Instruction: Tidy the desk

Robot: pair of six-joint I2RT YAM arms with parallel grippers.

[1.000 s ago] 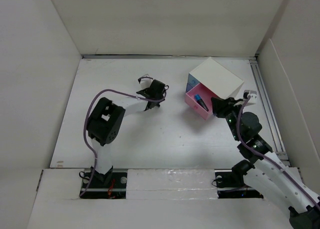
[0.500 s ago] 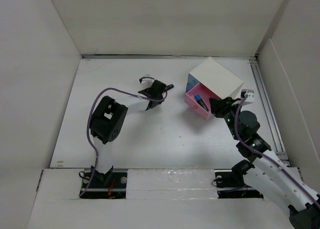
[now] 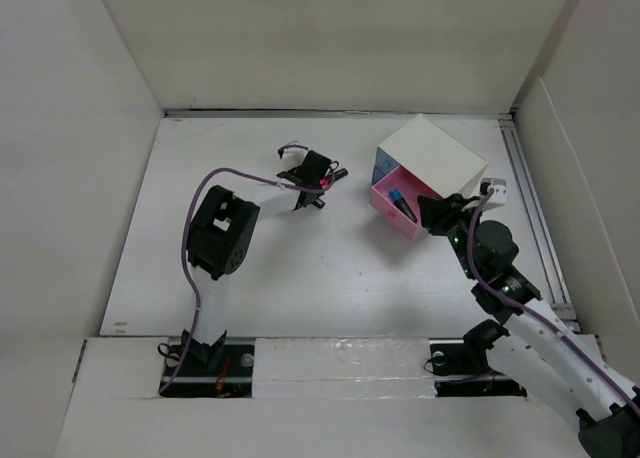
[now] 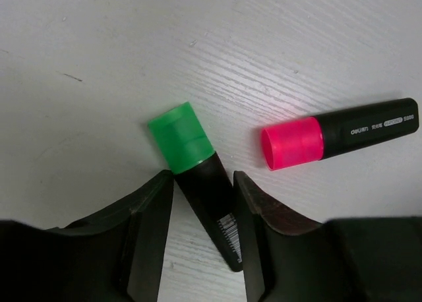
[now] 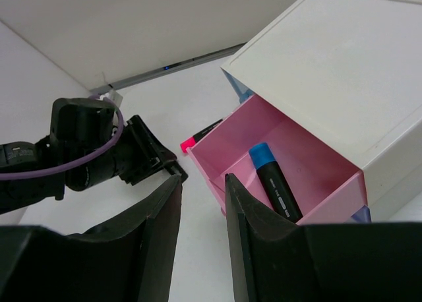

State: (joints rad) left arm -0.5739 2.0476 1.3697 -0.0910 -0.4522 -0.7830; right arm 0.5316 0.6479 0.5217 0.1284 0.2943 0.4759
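On the white desk (image 3: pixel 300 278), my left gripper (image 4: pixel 203 177) is open, low over the desk. Its jaws stand on either side of the black body of a green-capped marker (image 4: pixel 210 196) that lies flat. A pink-capped black marker (image 4: pixel 336 137) lies just to its right; it also shows in the top view (image 3: pixel 336 176). My right gripper (image 5: pixel 203 180) is open and empty, at the right end of the open pink drawer (image 5: pixel 224 130). A blue-capped marker (image 5: pixel 273 183) lies in that drawer.
The pink drawer sticks out of a small white box (image 3: pixel 440 158) at the back right; a blue part shows beside it. White walls stand on all sides. A metal rail (image 3: pixel 530 208) runs along the right edge.
My left gripper has moved a little right, toward the markers, and its elbow has shifted right. The right arm has barely moved.
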